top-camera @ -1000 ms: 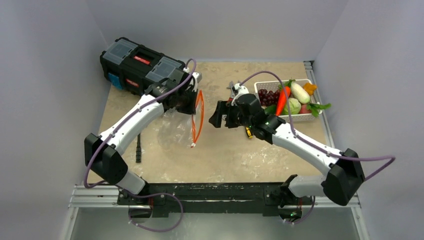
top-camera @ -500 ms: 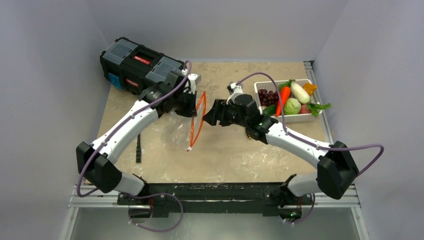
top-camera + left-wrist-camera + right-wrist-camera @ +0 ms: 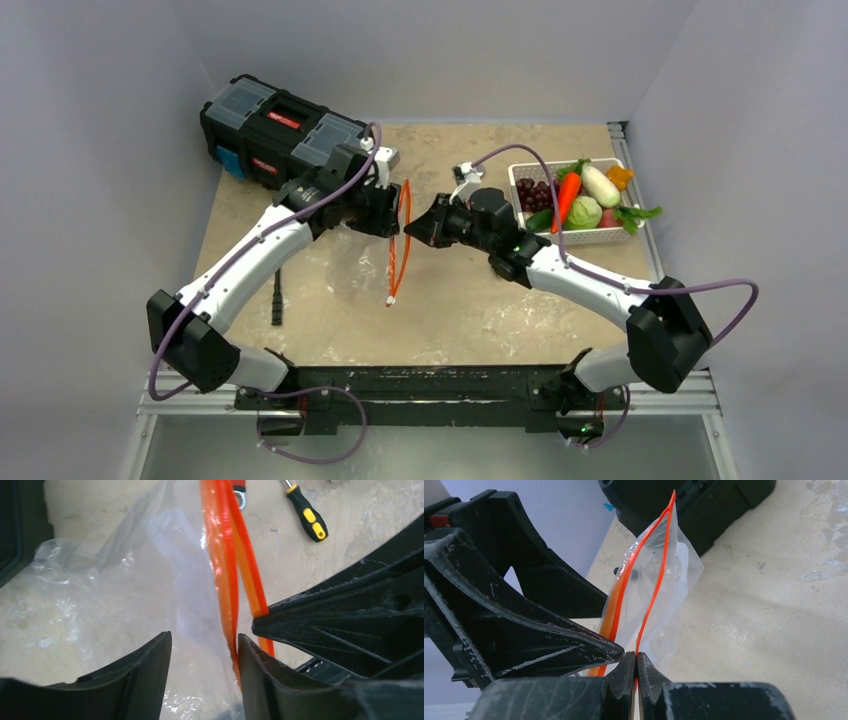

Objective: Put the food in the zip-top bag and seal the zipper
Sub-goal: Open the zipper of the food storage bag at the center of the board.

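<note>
The clear zip-top bag (image 3: pixel 355 265) hangs by its mouth between the two arms, and its orange zipper (image 3: pixel 398 245) runs near-vertically. My right gripper (image 3: pixel 636 666) is shut on one lip of the zipper (image 3: pixel 651 595), pinching the thin orange strip between its fingertips. My left gripper (image 3: pixel 205 672) is open, with bag film (image 3: pixel 125 595) between its jaws and the other orange lip (image 3: pixel 222 575) lying against its right finger (image 3: pixel 260 680). The food, including a carrot (image 3: pixel 566 198), grapes (image 3: pixel 535 192), a radish (image 3: pixel 600 185) and a cabbage (image 3: pixel 586 212), lies in the white basket (image 3: pixel 560 238) at the right.
A black toolbox (image 3: pixel 285 130) stands at the back left, close behind the left arm. A yellow-black screwdriver (image 3: pixel 307 515) and a red-handled wrench (image 3: pixel 240 487) lie on the table beyond the bag. A dark tool (image 3: pixel 277 295) lies near the left edge.
My right gripper moved left to the bag's mouth and shut on one zipper lip. My left gripper, shut on the strip before, has opened.
</note>
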Action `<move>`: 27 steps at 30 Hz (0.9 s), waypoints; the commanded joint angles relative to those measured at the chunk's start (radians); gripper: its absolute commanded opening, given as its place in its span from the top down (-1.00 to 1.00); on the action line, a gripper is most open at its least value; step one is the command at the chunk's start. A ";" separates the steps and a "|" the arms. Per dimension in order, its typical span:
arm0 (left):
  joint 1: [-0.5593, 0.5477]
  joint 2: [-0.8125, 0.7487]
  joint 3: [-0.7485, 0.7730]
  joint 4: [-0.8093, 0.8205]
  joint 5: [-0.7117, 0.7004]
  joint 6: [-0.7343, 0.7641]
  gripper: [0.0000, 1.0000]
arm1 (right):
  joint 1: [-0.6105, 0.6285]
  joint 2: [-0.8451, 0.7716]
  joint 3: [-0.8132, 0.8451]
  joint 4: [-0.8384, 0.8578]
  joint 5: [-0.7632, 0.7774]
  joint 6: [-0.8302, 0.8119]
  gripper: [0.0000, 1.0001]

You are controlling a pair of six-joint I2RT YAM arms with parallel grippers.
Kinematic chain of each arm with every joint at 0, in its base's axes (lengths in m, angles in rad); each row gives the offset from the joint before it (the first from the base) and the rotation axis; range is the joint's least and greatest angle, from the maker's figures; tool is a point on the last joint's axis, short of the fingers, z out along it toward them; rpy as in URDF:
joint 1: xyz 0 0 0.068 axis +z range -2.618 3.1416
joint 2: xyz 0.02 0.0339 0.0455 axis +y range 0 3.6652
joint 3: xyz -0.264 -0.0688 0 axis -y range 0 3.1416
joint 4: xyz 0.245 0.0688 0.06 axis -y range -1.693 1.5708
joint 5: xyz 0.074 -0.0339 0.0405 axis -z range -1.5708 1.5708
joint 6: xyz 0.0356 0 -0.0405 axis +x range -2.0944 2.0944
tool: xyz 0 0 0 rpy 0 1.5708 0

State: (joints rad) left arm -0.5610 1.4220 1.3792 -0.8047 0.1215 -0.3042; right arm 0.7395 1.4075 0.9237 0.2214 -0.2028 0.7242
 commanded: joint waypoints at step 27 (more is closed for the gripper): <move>-0.349 -0.053 -0.029 0.001 -0.651 0.144 -0.36 | 0.130 0.011 0.100 -0.237 0.389 0.578 1.00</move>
State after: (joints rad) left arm -0.8902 1.3277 1.3407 -0.7959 -0.4992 -0.1753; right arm 0.8642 1.4483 0.9932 -0.0284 0.1452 1.2419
